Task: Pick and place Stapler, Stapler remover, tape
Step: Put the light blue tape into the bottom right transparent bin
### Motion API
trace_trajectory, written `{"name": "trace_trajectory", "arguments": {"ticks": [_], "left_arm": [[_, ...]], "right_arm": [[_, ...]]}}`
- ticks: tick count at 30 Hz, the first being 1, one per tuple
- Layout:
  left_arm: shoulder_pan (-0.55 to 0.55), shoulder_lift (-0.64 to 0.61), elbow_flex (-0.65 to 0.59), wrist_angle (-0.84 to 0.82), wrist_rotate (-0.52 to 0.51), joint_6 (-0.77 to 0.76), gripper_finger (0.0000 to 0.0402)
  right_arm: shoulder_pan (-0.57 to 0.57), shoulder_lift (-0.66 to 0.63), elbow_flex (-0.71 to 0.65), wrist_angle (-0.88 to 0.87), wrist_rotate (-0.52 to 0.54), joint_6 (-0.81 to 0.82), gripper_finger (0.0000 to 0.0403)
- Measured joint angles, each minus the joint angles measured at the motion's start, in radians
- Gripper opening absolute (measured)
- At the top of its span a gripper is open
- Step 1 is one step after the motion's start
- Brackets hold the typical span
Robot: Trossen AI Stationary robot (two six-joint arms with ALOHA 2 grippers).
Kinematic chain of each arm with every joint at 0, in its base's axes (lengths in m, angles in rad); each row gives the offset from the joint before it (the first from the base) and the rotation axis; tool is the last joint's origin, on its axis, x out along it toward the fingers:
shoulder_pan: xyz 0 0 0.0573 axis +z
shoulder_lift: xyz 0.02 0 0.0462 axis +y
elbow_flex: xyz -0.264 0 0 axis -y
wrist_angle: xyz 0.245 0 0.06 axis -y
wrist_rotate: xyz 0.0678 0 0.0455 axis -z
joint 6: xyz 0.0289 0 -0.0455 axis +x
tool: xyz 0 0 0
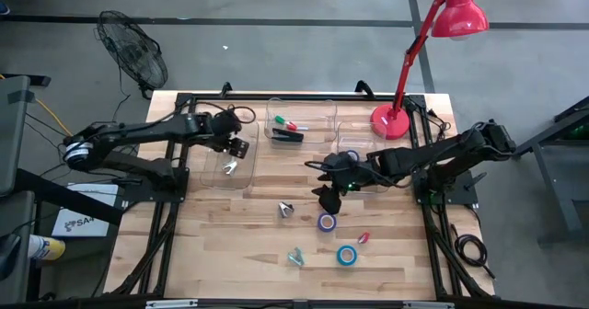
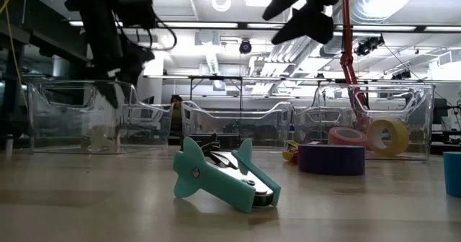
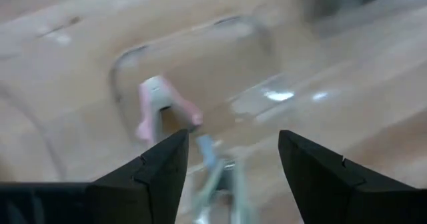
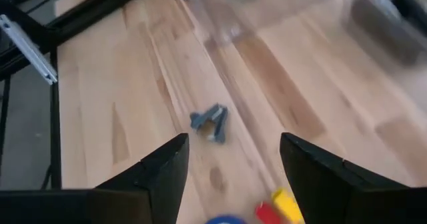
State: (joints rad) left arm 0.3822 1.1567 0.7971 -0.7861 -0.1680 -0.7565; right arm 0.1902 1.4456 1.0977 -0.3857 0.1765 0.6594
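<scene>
The left gripper (image 1: 237, 148) hangs over the clear bin (image 1: 224, 188) at about ten o'clock of the table (image 1: 230, 254), its fingers apart with nothing between them; in the left wrist view a pale pink staple remover (image 3: 163, 107) lies on the bin floor ahead of the spread fingers (image 3: 157, 174). The right gripper (image 1: 328, 199) hovers near the table's middle, just above the purple tape roll (image 1: 327, 222), its fingers standing wide apart and empty; its wrist view looks down past them at a grey-blue staple remover (image 4: 210, 123) on the bare wood. The black stapler (image 1: 287, 136) lies inside the middle bin (image 1: 272, 116) at twelve o'clock, beside a green and a red marker (image 1: 293, 124). At about one o'clock a third bin (image 1: 345, 130) holds tape; in the low view a pink roll (image 2: 347, 136) and a yellow roll (image 2: 387, 137) sit inside it. Below the purple roll, toward five o'clock, a blue tape roll (image 1: 346, 255) lies flat, with a small red object (image 1: 363, 238) between the two. A teal staple remover (image 1: 295, 257) lies at six o'clock, left of the blue roll, and it fills the foreground of the low view. A red desk lamp (image 1: 391, 120) stands at the table's two o'clock corner.
</scene>
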Motion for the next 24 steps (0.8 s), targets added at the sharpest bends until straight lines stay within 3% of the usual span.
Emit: {"name": "trace_trajectory", "arguments": {"ticks": [12,24], "left_arm": [[-0.186,-0.268,0.000,0.217,-0.113,0.124,0.0229],[-0.354,-0.288,0.000,0.290,-0.151,0.214,0.0230]], "right_arm": [[0.063,0.000,-0.001,-0.096,0.011,0.301,0.0226],[0.203,0.022,-0.001,-0.135,0.053,0.654,0.0226]]}}
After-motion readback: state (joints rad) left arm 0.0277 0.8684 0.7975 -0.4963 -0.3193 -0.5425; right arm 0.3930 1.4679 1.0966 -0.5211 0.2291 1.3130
